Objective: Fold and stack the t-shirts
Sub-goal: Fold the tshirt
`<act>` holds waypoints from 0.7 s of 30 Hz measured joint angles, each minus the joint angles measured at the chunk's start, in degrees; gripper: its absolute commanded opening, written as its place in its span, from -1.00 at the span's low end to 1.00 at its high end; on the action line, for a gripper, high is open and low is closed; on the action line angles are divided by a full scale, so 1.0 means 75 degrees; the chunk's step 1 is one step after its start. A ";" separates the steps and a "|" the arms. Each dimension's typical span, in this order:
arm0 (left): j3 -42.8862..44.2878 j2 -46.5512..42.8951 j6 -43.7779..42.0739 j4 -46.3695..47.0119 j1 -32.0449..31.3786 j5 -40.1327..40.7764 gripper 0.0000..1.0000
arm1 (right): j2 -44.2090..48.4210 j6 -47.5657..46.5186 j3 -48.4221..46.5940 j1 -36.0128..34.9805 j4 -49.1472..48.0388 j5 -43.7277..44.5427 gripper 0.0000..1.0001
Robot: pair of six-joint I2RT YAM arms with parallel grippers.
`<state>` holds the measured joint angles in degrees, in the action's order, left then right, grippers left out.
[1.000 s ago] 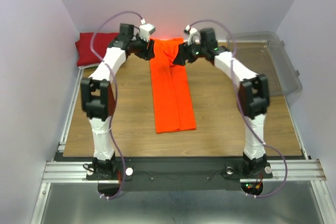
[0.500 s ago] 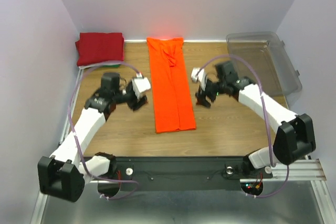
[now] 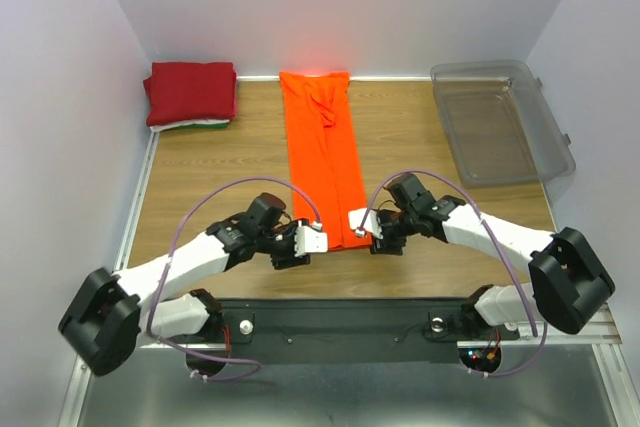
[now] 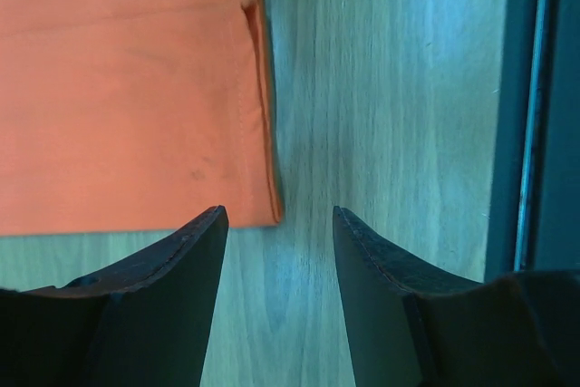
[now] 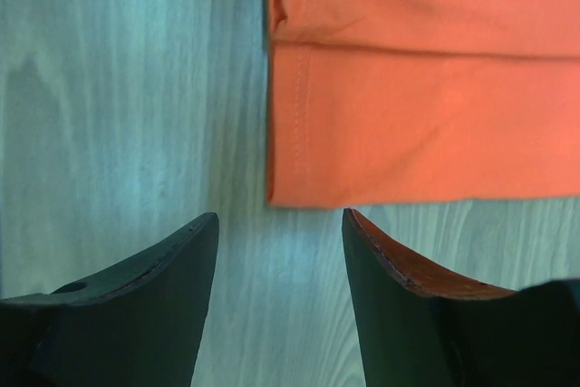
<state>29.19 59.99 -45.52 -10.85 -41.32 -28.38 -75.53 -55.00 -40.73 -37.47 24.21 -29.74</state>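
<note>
The bright orange t-shirt (image 3: 323,152) lies folded into a long strip down the middle of the table. Its near hem corners show in the left wrist view (image 4: 136,97) and the right wrist view (image 5: 426,88). My left gripper (image 3: 300,245) is open and empty just off the near left corner of the hem. My right gripper (image 3: 368,232) is open and empty just off the near right corner. Neither touches the cloth. The dark red t-shirt (image 3: 190,92) lies folded at the back left, on top of thin white and green edges (image 3: 195,126).
A clear plastic bin (image 3: 500,122) stands at the back right. The table's near edge (image 3: 350,297) and a dark rail (image 4: 535,106) run close behind both grippers. Purple walls close in the left, back and right.
Both arms have swung back from the far end of the orange shirt, past its sides, down to its near hem. Both now sit low at the near corners.
</note>
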 measured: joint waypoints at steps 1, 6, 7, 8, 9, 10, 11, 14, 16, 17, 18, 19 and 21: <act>0.0000 0.0204 0.0000 0.0073 -0.0041 0.0093 0.21 | -0.0067 -0.0067 0.0041 -0.0026 -0.0154 0.0023 0.19; 0.0000 0.0947 -0.0085 0.0344 -0.0187 0.0522 0.21 | -0.0527 -0.0268 0.0064 -0.0175 -0.0831 0.0166 0.04; 0.0000 0.0979 -0.0096 0.0382 -0.0224 0.0554 0.21 | -0.0627 -0.0309 0.0064 -0.0187 -0.0941 0.0192 0.01; 0.0000 0.1037 -0.0111 0.0437 -0.0289 0.0618 0.21 | -0.0720 -0.0347 0.0085 -0.0192 -0.1049 0.0227 -0.02; 0.0000 0.1131 -0.0128 0.0545 -0.0361 0.0685 0.20 | -0.0761 -0.0373 0.0122 -0.0198 -0.1139 0.0259 -0.07; 0.0000 0.1207 -0.0131 0.0600 -0.0396 0.0717 0.20 | -0.0807 -0.0423 0.0224 -0.0216 -0.1265 0.0294 -0.08; 0.0000 0.1311 -0.0140 0.0662 -0.0431 0.0764 0.19 | -0.0833 -0.0481 0.0300 -0.0224 -0.1314 0.0306 -0.09; 0.0000 0.1568 -0.0146 0.0772 -0.0484 0.0857 0.14 | -0.0842 -0.0595 0.0455 -0.0271 -0.1507 0.0309 -0.09; 0.0026 0.1696 -0.0149 0.0947 -0.0507 0.0903 0.08 | -0.0839 -0.0641 0.0498 -0.0303 -0.1614 0.0309 -0.09; 0.0044 0.1749 -0.0149 0.1023 -0.0525 0.0912 0.04 | -0.0828 -0.0662 0.0533 -0.0309 -0.1676 0.0306 -0.09; 0.0070 0.1816 -0.0152 0.1087 -0.0533 0.0941 -0.07 | -0.0810 -0.0694 0.0560 -0.0315 -0.1719 0.0300 -0.08; 0.0117 0.1909 -0.0149 0.1172 -0.0536 0.0953 -0.17 | -0.0804 -0.0702 0.0568 -0.0318 -0.1734 0.0300 -0.09; 0.0207 0.2130 -0.0143 0.1317 -0.0545 0.0979 -0.44 | -0.0793 -0.0711 0.0612 -0.0356 -0.1821 0.0300 -0.14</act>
<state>30.74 75.96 -46.59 -0.97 -45.41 -21.04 -81.47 -60.34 -36.14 -40.14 10.55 -27.49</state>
